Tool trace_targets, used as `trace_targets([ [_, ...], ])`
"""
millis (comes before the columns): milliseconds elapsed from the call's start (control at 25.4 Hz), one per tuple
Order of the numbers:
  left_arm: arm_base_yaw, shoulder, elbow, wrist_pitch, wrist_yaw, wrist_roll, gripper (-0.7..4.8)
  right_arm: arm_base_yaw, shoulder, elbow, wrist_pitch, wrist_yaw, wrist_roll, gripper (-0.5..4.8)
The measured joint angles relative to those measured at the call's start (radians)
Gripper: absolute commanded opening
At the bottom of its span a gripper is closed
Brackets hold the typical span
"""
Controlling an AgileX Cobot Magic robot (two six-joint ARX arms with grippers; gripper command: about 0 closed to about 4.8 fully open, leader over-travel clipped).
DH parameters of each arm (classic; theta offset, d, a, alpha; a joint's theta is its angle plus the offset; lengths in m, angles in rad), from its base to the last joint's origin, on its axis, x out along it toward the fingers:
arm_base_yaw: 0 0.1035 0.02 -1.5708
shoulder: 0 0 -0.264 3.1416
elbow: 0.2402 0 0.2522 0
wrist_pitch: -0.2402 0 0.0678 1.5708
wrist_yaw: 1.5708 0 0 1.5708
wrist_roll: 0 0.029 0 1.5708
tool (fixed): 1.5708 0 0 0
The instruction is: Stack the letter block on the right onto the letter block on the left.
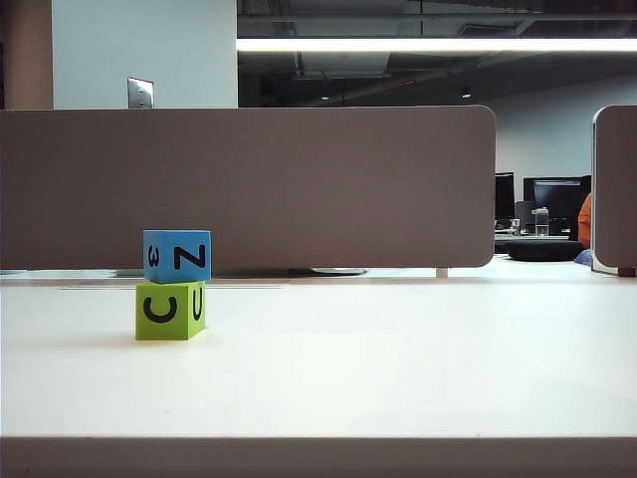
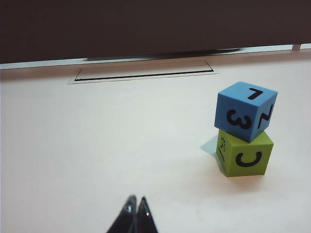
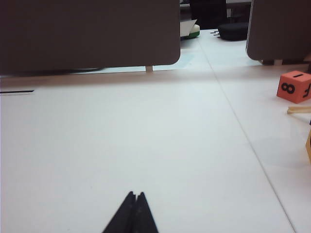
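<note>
White table point(image 1: 398, 368), grey divider panel point(image 1: 299, 189), orange block point(image 3: 294, 86) marked 8, distant monitors point(image 1: 557, 199)

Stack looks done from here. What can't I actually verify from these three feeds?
- Both arms: absent from the exterior view; only the shut left tool and shut right tool tips show in their wrist views.
- Orange block: far side cut off by the right wrist picture's edge.
- Small print on green block, beneath blue block: too small.
</note>
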Motion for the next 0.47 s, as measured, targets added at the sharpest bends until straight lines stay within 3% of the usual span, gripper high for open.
trace_targets([
  [472, 0.0, 0.0, 0.0, 0.0, 0.0, 0.0, -0.05, 0.0, 0.0, 0.0, -0.006, 0.0, 0.0, 0.13],
])
